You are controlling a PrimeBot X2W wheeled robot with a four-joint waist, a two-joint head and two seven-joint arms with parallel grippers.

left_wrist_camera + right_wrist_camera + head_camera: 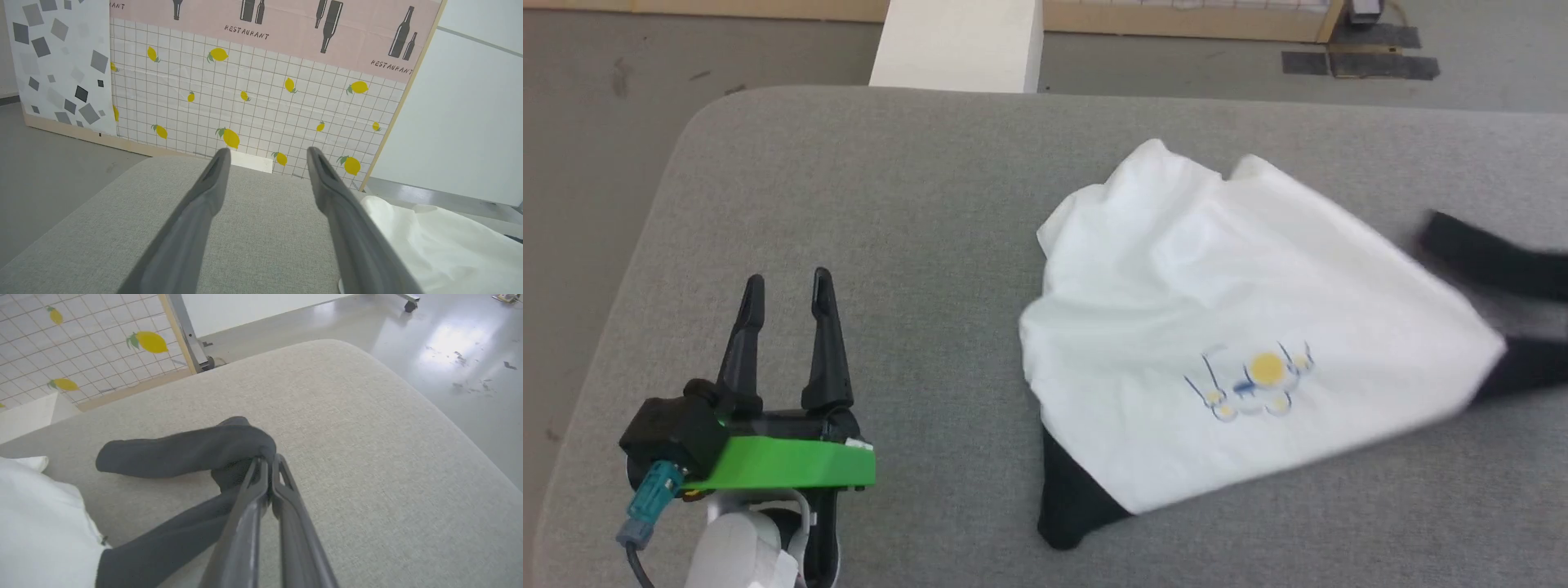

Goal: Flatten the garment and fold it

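The garment [1241, 327], a white T-shirt with black sleeves and a yellow-and-blue chest print, lies rumpled on the right half of the grey table [890, 204]. One black sleeve [1074, 498] pokes out at its near edge. My right gripper [269, 460] is shut on the other black sleeve [184, 449], holding it bunched well above the table surface at the far right. My left gripper [788, 286] hovers open over bare table to the left of the shirt, nothing between its fingers. The shirt's white edge [441, 241] shows at the lower right of the left wrist view.
A white box [960, 41] stands on the floor behind the table's far edge. A patterned lemon-print panel [253, 102] rises beyond it. The table's rounded left corner [698, 122] and right edge [429, 400] drop to grey floor.
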